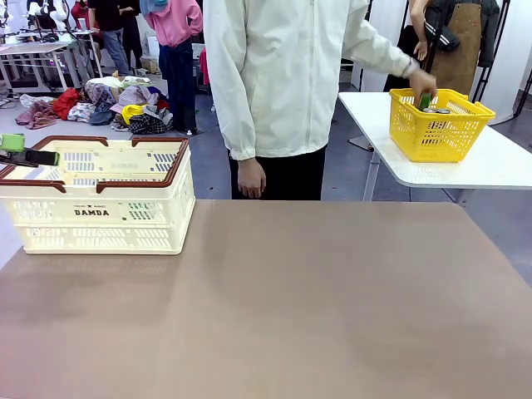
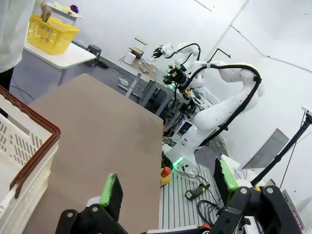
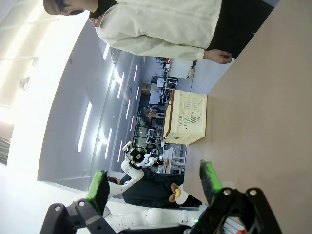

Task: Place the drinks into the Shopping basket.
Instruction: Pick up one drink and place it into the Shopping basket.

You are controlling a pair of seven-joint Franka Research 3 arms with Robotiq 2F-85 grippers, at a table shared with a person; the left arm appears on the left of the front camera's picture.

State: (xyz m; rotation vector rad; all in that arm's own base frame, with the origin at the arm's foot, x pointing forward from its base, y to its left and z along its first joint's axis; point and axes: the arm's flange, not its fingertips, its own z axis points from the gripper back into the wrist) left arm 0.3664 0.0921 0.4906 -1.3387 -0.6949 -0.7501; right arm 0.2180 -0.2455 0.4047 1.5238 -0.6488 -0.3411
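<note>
The left hand [image 2: 168,181] and right hand [image 3: 153,184] gape wide, both empty. A green can [image 1: 426,101] stands in the yellow basket [image 1: 440,133] at 2 o'clock, under the person's hand [image 1: 422,83]. The DAMDA basket [image 1: 100,212] sits on the desk [image 1: 266,307] at 10 o'clock.

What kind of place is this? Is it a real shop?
Probably a robot lab set up like a shop, not a real one: a white robot arm, a Shopping basket on a brown table, and heaps of clothes on the floor.
</note>
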